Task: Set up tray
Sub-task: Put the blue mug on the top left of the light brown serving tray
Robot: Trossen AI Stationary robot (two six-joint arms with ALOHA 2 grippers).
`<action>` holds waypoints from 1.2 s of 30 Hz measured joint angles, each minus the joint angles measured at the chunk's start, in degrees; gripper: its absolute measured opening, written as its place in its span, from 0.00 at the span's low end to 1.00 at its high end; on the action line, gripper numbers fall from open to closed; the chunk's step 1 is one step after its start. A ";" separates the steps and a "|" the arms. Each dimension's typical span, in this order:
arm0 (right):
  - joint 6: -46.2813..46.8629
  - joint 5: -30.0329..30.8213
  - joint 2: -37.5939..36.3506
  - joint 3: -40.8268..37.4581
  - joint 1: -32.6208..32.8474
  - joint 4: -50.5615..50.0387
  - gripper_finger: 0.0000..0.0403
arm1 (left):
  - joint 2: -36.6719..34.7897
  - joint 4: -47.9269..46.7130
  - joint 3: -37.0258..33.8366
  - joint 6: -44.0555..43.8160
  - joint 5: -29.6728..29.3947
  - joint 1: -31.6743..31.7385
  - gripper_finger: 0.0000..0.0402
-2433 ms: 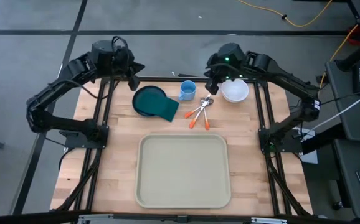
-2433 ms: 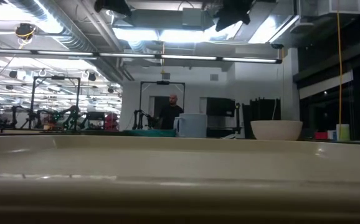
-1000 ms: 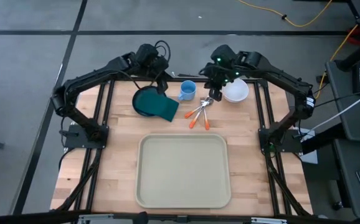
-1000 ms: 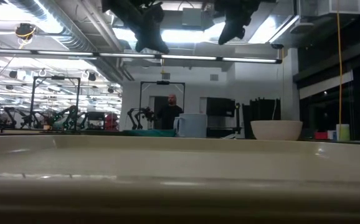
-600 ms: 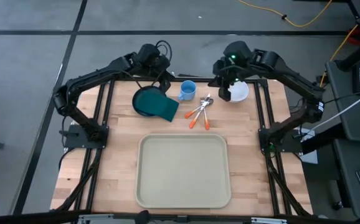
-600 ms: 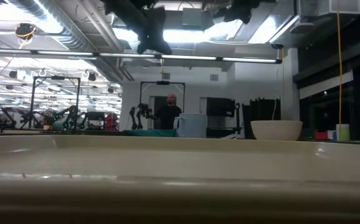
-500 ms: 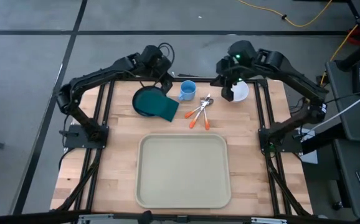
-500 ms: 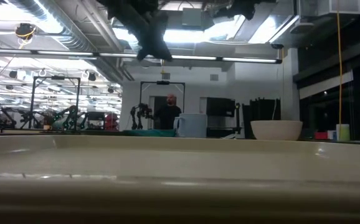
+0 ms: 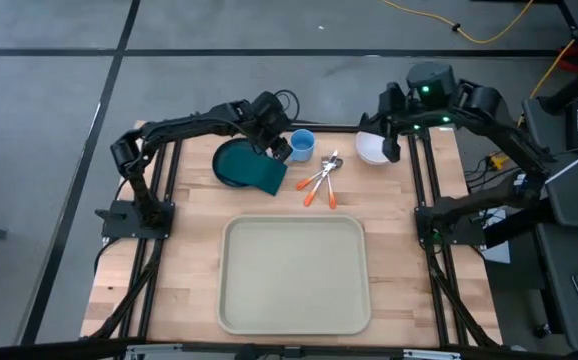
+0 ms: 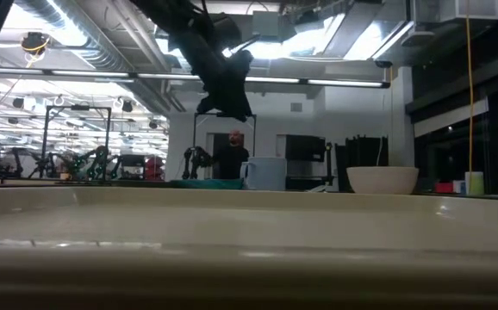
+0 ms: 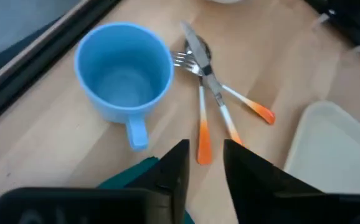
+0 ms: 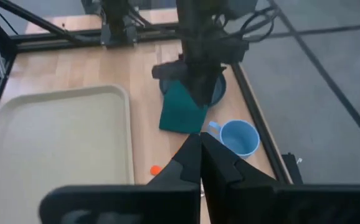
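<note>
Upper centre of the high view: left gripper (image 9: 281,150), fingers slightly parted, hovers beside the blue mug (image 9: 302,144); the empty tray (image 9: 294,275) lies below. Right gripper (image 9: 390,150) closed.

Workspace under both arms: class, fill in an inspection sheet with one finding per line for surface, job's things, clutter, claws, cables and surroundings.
Surface: wooden table, bare at its near corners.
Job's things: beige tray lies flat and empty, nearest the camera side.
Clutter: blue mug upright and empty; teal plate with green napkin partly over it; orange-handled cutlery in a loose pile; white bowl.
Claws: left claw slightly open, empty, above the napkin's edge facing the mug; right claw shut, empty, raised by the bowl.
Cables: yellow cable on the floor beyond the table.
Surroundings: a person stands far behind, seen in the low view.
</note>
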 joint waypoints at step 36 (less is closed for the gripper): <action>-0.28 2.47 -1.62 0.00 -0.02 -1.27 0.01 | 3.89 19.17 -12.53 -3.91 -32.14 -12.74 0.37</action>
